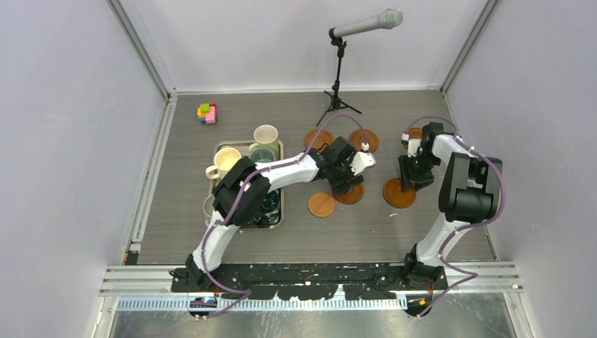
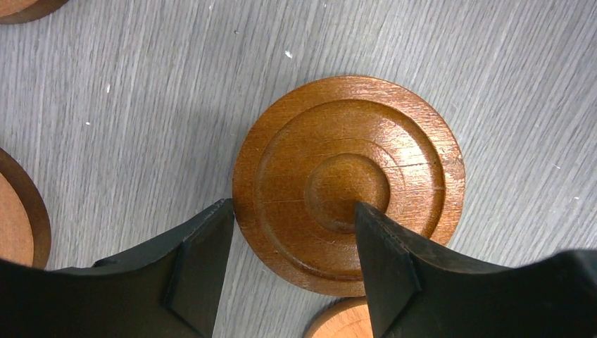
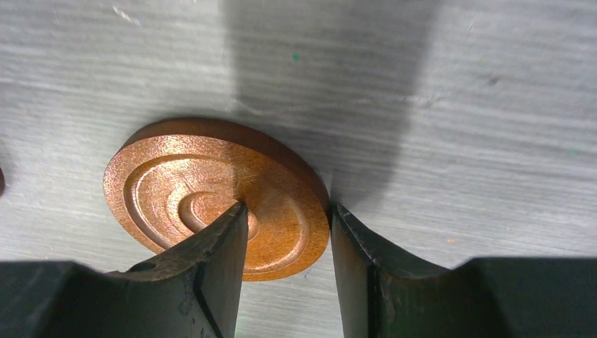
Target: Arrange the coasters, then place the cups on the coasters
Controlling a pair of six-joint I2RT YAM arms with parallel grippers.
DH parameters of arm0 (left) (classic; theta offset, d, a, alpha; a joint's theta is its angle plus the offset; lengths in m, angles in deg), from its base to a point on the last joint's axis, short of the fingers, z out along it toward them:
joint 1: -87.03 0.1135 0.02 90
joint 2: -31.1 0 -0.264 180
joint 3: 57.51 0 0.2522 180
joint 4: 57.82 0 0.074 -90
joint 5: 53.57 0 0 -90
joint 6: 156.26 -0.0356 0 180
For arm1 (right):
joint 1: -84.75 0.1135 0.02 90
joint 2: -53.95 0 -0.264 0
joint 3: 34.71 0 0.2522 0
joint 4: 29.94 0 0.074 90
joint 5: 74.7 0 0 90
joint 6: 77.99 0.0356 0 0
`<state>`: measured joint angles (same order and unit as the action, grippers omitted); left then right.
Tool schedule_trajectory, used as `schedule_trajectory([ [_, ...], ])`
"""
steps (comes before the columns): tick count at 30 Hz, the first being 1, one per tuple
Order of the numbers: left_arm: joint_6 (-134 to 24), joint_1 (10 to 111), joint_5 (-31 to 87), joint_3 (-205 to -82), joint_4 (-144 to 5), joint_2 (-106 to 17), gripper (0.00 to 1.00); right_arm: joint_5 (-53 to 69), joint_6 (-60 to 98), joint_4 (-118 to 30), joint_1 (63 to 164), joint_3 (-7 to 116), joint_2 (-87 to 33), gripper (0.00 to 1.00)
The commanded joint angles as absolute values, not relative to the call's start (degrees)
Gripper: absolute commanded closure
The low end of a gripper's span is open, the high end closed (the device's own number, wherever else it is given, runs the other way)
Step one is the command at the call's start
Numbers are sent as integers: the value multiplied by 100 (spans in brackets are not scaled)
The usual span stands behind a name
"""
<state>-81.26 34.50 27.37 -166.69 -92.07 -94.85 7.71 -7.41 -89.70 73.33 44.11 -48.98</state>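
The left gripper (image 1: 346, 184) (image 2: 292, 204) hangs over the middle of the worktop (image 1: 436, 232) with its jaws apart, set astride half of the middle coaster (image 1: 354, 196) (image 2: 352, 127), which lies flat. One finger stands at the rim and the other over the sunken centre; I cannot tell whether they press on it. The near coaster (image 1: 321, 204) lies just beside it, toward the near edge. The right gripper (image 1: 407, 179) (image 3: 287, 208) is down at the right coaster (image 1: 398, 196) (image 3: 162, 176), toward the right edge. One finger is over that disc's centre and the other just outside its rim; whether they clamp it cannot be told. Toward the far edge lie the left far coaster (image 1: 316, 139) and the right far coaster (image 1: 366, 141), side by side. A sixth coaster (image 1: 415, 132) shows partly behind the right arm. The cups sit at the left side, well apart from the coasters, around the steel tray (image 1: 239, 144). The cream cup (image 1: 227, 162) is at the tray's far left corner, the pale green cup (image 1: 265, 135) at its far right corner, and the dark teal cup (image 1: 269, 204) half hidden under the left arm. A block toy (image 1: 206, 113) sits in the far left corner and a microphone stand (image 1: 338, 77) at the far edge.
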Motion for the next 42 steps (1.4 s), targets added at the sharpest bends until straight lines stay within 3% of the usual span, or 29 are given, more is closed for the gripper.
schedule_trajectory([
  [1, -8151, 3386, 2634, -16514, -9425, -9199, 35, 767, -516, -8246, 7457, 4751, -5215, 51],
  [42, -8211, 3750, 3226, -16919, -9743, -9439, 29, 691, -574, -8503, 7597, 4927, -5041, 50],
])
